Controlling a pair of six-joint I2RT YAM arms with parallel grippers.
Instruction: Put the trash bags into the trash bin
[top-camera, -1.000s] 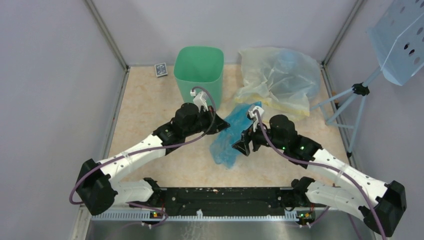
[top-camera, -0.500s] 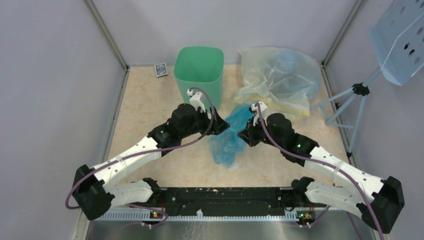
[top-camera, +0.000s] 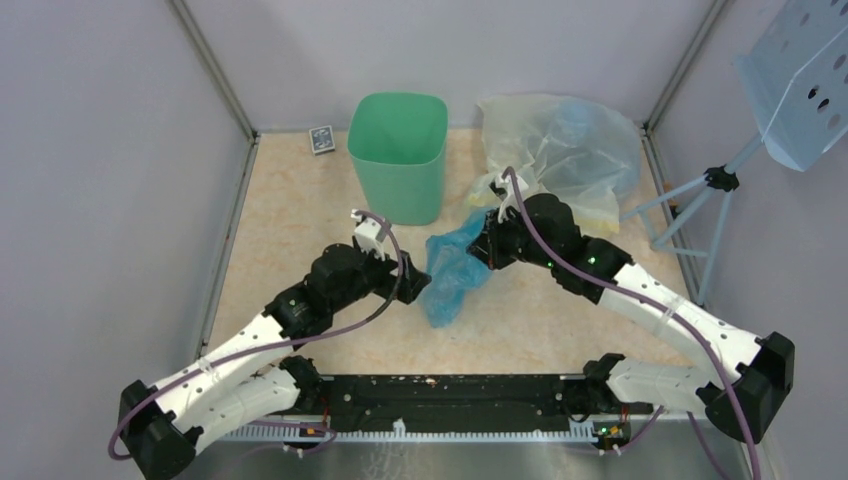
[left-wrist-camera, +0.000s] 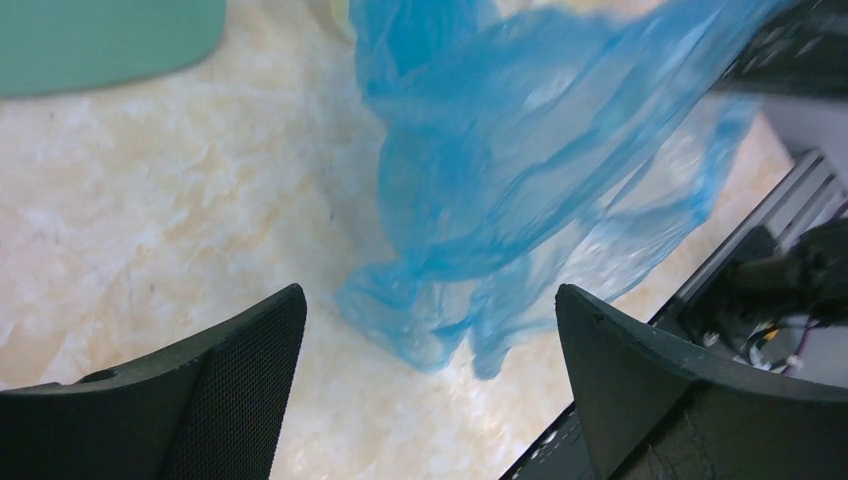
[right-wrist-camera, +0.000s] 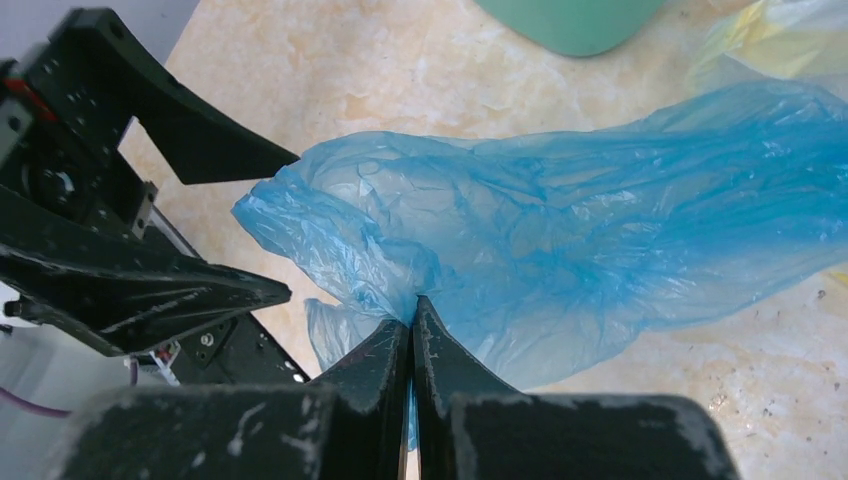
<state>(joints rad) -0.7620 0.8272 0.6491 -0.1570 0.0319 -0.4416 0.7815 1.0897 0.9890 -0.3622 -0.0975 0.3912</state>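
The right wrist view alone shows the grip. The right gripper (right-wrist-camera: 412, 308) is fully closed, its 2 fingers pressed together on a pinched fold of the blue bag (right-wrist-camera: 600, 200).

The left wrist view shows what the top view hides. The left gripper (left-wrist-camera: 428, 300) is spread wide with nothing between its fingers, and the bag hangs just ahead of it, apart from both.

Only the top view gives the layout. The blue bag sits between the 2 grippers, the left at its 9 o'clock and the right at its 2 o'clock edge. The bin (top-camera: 398, 150) stands upright at the bag's 11 o'clock, apart from it. The pile of bags (top-camera: 555, 150), yellowish and blue, lies at 1 o'clock. A card box (top-camera: 321, 139) sits at the bin's 9 o'clock. Whether the bag's lower end touches the table (top-camera: 290, 210) cannot be told.
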